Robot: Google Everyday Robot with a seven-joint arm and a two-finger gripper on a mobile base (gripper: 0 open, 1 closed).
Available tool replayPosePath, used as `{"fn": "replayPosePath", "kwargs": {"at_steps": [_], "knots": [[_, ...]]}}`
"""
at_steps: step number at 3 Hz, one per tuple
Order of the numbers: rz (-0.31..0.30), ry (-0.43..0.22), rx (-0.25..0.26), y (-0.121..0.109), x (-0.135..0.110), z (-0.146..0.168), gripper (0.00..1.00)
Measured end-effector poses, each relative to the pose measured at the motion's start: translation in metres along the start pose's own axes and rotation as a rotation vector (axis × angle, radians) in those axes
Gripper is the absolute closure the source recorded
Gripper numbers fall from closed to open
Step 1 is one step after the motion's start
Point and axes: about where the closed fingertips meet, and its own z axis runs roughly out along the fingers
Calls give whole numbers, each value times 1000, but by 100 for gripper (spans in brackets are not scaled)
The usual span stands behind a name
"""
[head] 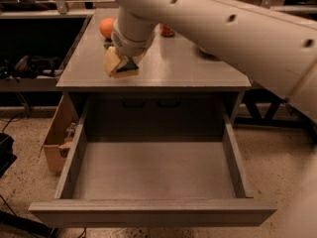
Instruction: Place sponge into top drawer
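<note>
One gripper (120, 63) hangs over the left part of the one grey table (198, 66), its jaws closed on the one sponge (130, 66). Behind the jaws lies one orange (107, 28), and behind them to the right one small reddish thing (167, 30), partly hidden by the arm. Below and in front of the jaws are one top drawer (148, 213), pulled open, two dark handles (132, 103) on the recessed panel behind it, and one cardboard box (55, 138) lower left.
</note>
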Motion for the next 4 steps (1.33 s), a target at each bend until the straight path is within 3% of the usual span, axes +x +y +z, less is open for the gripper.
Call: {"fn": "replayPosePath", "kwargs": {"at_steps": [1, 2, 3, 4], "knots": [[73, -86, 36, -3, 51, -53, 100], [79, -28, 63, -6, 130, -49, 100], [25, 121, 58, 1, 215, 3, 100], [-25, 201, 41, 11, 273, 45, 100]]}}
